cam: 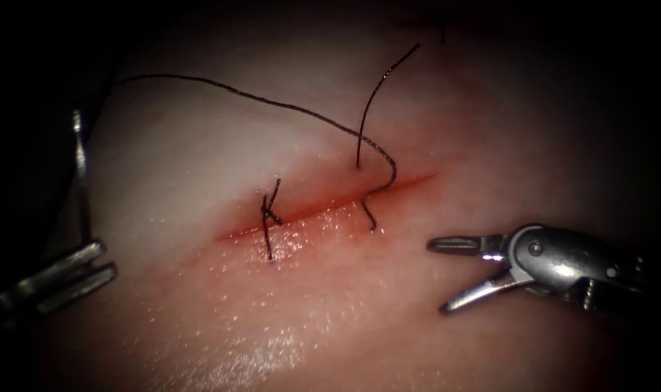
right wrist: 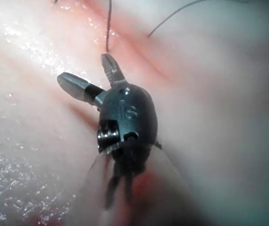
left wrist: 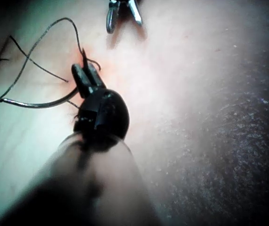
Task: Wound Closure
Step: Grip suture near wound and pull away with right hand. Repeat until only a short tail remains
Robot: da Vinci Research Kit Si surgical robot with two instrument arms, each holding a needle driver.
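Right up close, the left tool (left wrist: 88, 77) has its dark wrist and two short jaws pressed together, and the curved needle (left wrist: 35, 103) sweeps out sideways from them, lying low over the pale tissue (left wrist: 195, 94). From the endoscope, that same left tool (cam: 91, 265) sits at the far left edge, well away from the cut (cam: 323, 207), its jaws closed on the needle (cam: 80, 174), which stands up from the tips as a thin bright sliver. The grip looks to be near one end of the curve, and the needle is clear of the tissue (cam: 199, 145).

Over on the right, the right tool (cam: 440, 276) hovers just to the right of the cut, jaws spread wide, nothing between them. Its own camera confirms it: the right tool (right wrist: 89, 70) is splayed open above the glistening tissue (right wrist: 219, 117), empty.

Now the thread (cam: 272, 101): it runs from the left edge across the tissue in a long arc, curls down over the cut and enters the surface just below it. A second strand rises from just above the cut, up and to the right. Further left along the cut sits a finished knot (cam: 271, 214) with short cut ends. Red fluid (cam: 301, 214) lines the cut's edges.
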